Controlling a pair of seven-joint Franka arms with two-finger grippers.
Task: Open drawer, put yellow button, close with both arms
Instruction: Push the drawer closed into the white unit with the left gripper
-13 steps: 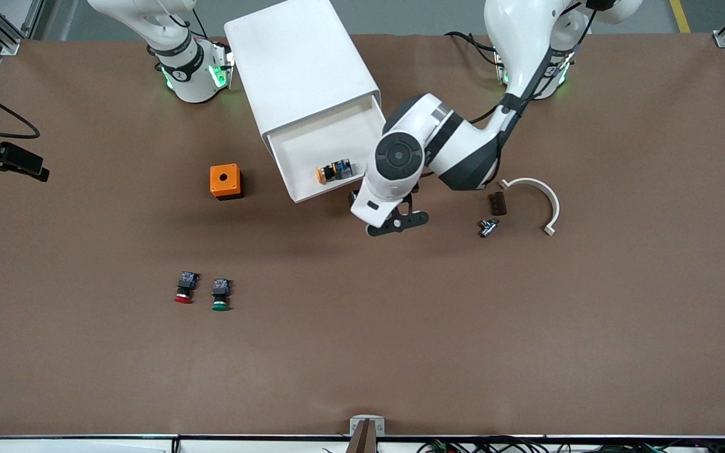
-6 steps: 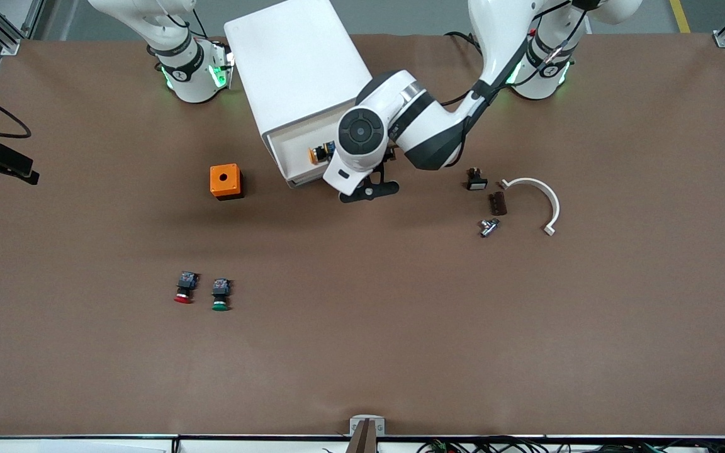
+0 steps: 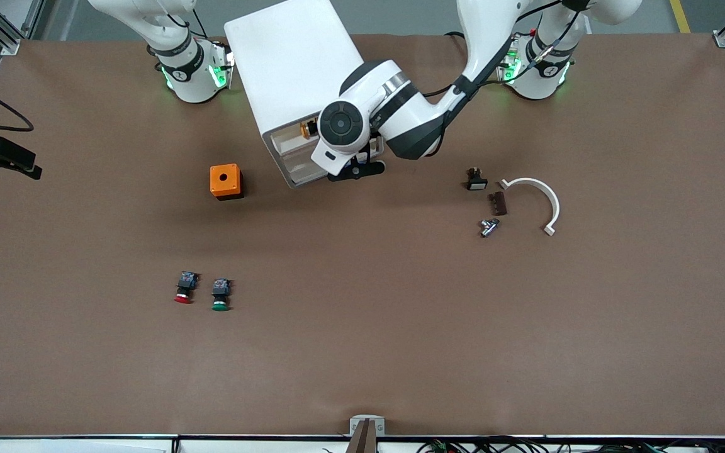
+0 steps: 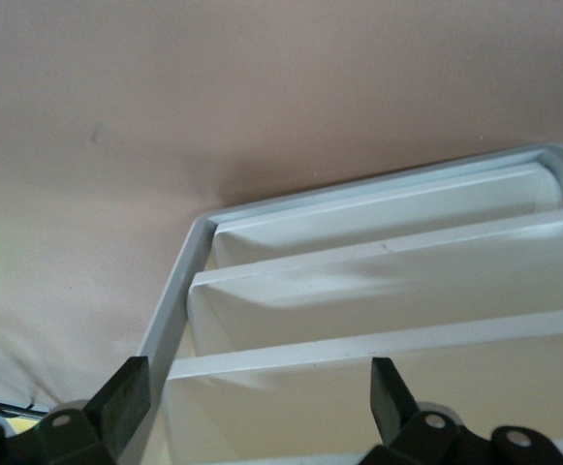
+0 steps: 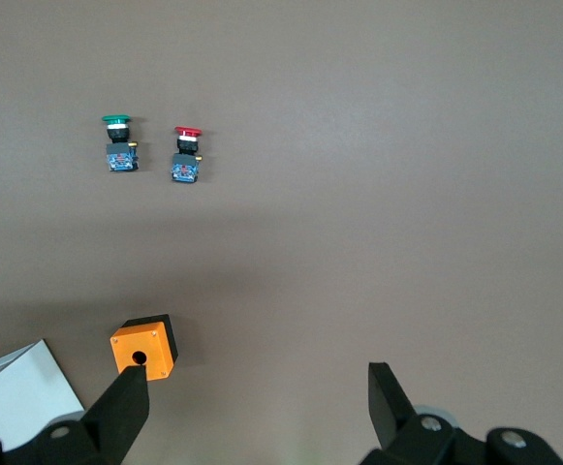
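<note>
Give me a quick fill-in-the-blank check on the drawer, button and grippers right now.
1. The yellow button lies inside the ____.
2. The left gripper is at the front of the white ____.
3. The right gripper hangs open well to the left of the orange ____.
4. The red button lies beside the ____ button.

Answers: drawer; cabinet; box; green

The left arm's wrist covers most of the drawer [image 3: 292,153] at upper centre of the front view. Only an orange edge of the yellow button [image 3: 305,129] shows. The right gripper [image 5: 252,402] is cut off at the right wrist view's bottom edge.
</note>
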